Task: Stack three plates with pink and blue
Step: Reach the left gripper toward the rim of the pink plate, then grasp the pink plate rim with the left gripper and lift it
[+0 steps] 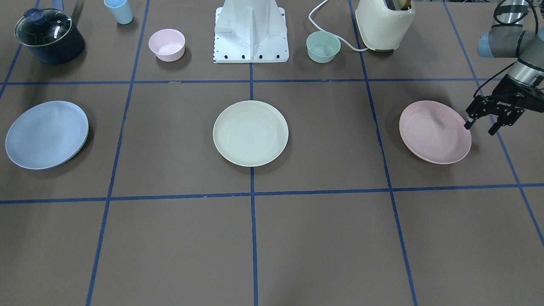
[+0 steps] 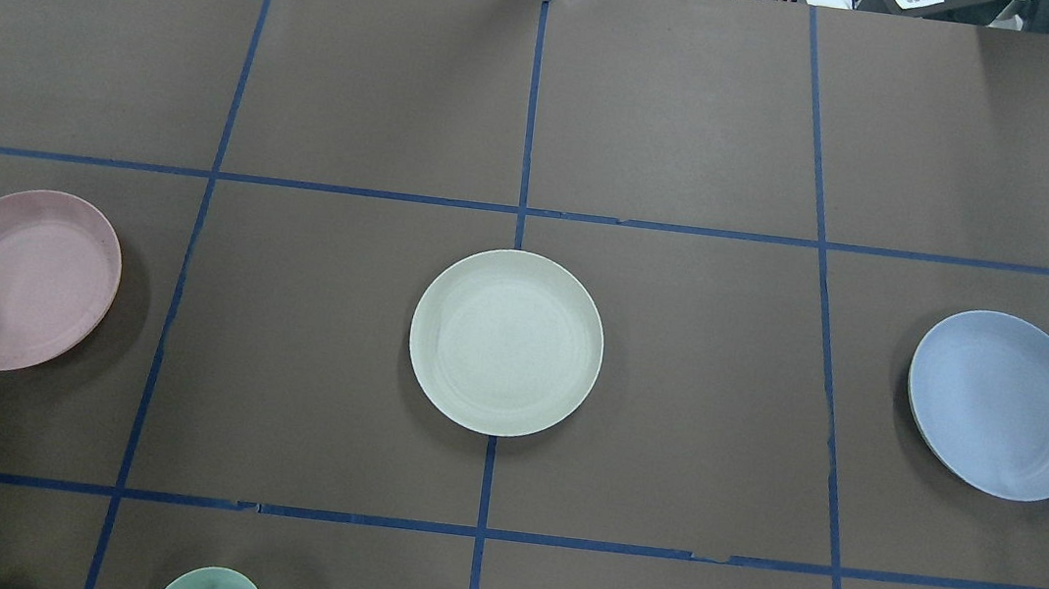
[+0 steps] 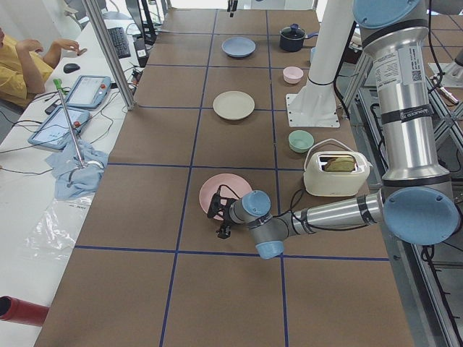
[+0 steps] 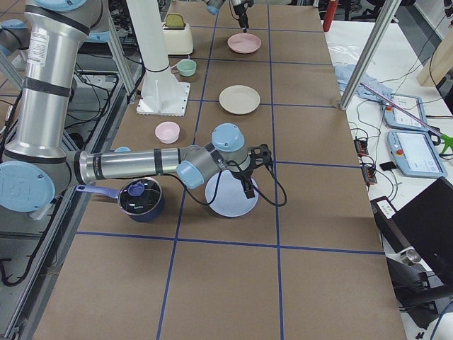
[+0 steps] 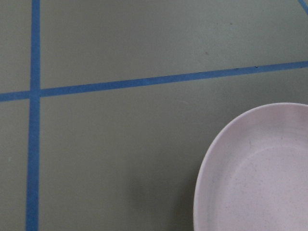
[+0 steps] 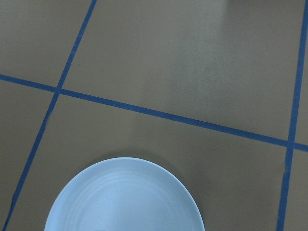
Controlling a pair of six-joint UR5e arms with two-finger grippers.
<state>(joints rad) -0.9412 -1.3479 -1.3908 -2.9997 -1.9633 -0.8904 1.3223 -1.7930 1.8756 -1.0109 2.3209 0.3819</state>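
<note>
Three plates lie apart in a row on the brown table. The pale pink plate (image 1: 434, 131) is on my left, the cream plate (image 1: 250, 133) in the middle, the light blue plate (image 1: 46, 134) on my right. My left gripper (image 1: 480, 128) is open and empty, low beside the pink plate's outer rim. The left wrist view shows that plate's edge (image 5: 260, 173). My right gripper (image 4: 256, 171) hovers by the blue plate (image 4: 230, 198). Only a sliver of it shows in the overhead view, but it is open. The right wrist view shows the blue plate (image 6: 125, 197).
Along the robot's side stand a dark pot with a glass lid (image 1: 49, 36), a blue cup (image 1: 119, 10), a small pink bowl (image 1: 166, 44), the white robot base (image 1: 250, 34), a mint-green bowl (image 1: 323, 46) and a cream toaster (image 1: 384, 23).
</note>
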